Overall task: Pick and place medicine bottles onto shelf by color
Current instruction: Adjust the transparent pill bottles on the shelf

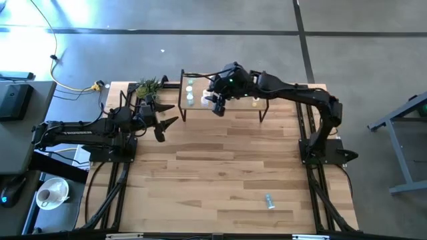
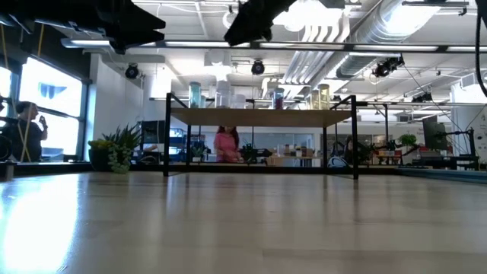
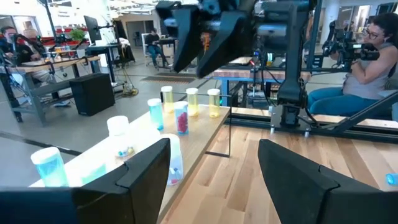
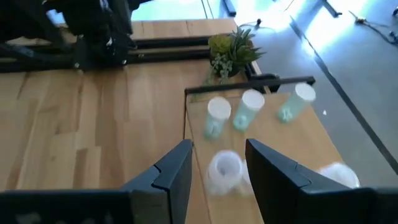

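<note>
On the shelf (image 4: 267, 155), a white bottle (image 4: 225, 169) sits below the right gripper (image 4: 217, 163)'s half-open, empty jaws.

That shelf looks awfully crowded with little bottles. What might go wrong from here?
1. The right end effector hangs open just above a white bottle on the shelf; three teal bottles stand close by, so a careless move could topple them.
2. The white bottle stands near the shelf's edge and could be nudged off.
3. One light blue bottle lies far off on the table, a long reach away.
</note>
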`<move>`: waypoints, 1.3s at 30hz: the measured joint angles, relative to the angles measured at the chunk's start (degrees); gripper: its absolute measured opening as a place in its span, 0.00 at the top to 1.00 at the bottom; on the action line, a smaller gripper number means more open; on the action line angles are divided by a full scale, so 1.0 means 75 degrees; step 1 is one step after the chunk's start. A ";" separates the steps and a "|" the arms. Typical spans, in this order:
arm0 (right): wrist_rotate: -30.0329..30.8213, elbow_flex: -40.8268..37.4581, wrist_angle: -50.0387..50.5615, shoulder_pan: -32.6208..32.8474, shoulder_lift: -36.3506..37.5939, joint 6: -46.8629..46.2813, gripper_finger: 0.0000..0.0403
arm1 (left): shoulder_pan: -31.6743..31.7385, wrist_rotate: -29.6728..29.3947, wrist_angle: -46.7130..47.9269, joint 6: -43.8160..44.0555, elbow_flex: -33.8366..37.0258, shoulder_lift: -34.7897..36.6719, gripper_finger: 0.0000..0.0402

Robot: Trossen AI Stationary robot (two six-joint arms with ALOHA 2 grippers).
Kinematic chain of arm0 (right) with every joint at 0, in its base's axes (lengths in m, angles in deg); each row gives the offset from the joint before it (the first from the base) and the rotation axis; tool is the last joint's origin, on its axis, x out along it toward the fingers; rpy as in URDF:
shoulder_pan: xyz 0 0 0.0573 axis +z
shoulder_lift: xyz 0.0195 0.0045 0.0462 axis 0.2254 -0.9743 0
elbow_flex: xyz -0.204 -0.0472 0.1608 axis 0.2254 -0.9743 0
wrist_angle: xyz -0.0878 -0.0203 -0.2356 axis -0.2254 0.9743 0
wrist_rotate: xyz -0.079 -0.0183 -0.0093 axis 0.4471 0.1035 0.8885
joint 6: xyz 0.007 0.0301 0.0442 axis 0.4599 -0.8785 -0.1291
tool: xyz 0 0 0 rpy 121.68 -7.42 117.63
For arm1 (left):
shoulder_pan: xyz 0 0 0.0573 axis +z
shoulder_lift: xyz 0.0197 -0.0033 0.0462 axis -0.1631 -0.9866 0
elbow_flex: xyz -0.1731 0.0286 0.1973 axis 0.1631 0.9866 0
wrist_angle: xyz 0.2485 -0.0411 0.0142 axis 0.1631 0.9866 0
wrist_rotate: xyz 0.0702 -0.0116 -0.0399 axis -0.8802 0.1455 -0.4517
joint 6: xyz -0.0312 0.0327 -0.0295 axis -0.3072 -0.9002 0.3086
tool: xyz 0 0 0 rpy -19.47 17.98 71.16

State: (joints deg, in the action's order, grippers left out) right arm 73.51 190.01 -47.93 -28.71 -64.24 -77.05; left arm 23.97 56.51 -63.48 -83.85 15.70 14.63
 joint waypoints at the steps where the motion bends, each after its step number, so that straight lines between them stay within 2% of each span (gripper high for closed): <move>1: 0.0001 0.0000 0.0110 0.0005 0.0081 -0.0023 0.65 | 0.0000 0.0000 0.0000 0.0000 0.0002 0.0000 0.42; 7: 0.0010 0.0000 0.0073 0.0061 0.0342 -0.0023 0.65 | -0.0003 0.0000 0.0000 0.0023 0.0000 0.0000 0.42; 19: 0.0439 0.0096 -0.1212 0.0041 0.0274 0.0044 0.65 | -0.0003 0.0000 -0.0003 0.0085 0.0001 0.0000 0.42; 24: 0.0339 0.0140 -0.1750 0.0044 -0.0037 0.0041 0.65 | -0.0003 0.0000 -0.0011 0.0145 0.0000 -0.0037 0.42; 30: 0.0349 0.0125 -0.1468 0.0029 -0.0709 0.0202 0.65 | 0.0000 0.0000 -0.0009 0.0143 0.0000 -0.0160 0.42; 36: 0.1350 0.0119 -0.1317 0.0064 -0.0883 0.0634 0.65 | 0.0003 -0.0053 -0.0090 0.0051 0.0000 -0.0335 0.42; 39: 0.1765 0.0119 -0.1306 0.0064 -0.0685 0.0791 0.65 | 0.0003 -0.0481 -0.0568 -0.0407 -0.0005 -0.0539 0.42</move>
State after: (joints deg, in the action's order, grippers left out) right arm 86.74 190.91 -57.73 -28.23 -69.38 -71.12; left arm 24.00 52.90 -67.74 -86.91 15.66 10.59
